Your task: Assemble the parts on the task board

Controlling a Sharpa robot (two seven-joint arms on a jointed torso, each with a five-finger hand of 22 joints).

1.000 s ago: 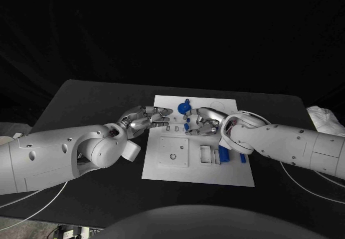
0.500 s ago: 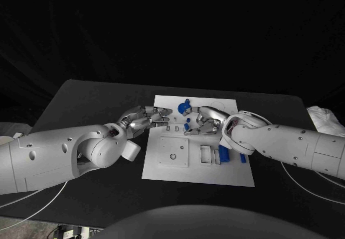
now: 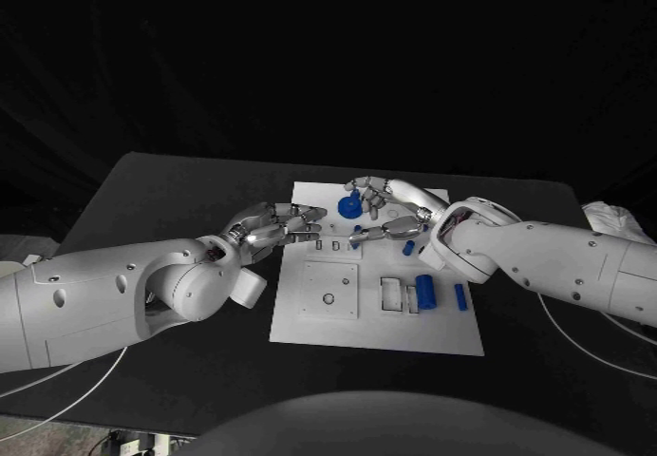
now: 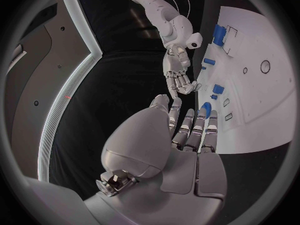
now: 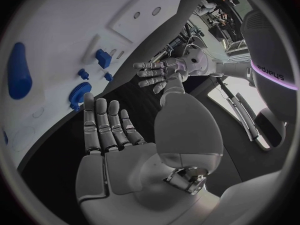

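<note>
While the silver many-fingered right hand (image 3: 387,211) hovers with fingers spread and empty above the white rectangular task board (image 3: 328,328), the silver left hand (image 3: 278,226) hovers flat-fingered and empty above the board's nine o'clock edge. A round blue gear-like part (image 3: 352,204) sits just beside the right fingertips, and blue cylindrical parts (image 3: 426,290) lie toward four o'clock.

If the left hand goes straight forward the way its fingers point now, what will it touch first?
Probably the small blue part standing on the task board, just beyond the left hand; the right hand hovers close behind it. Depth is unclear.
</note>
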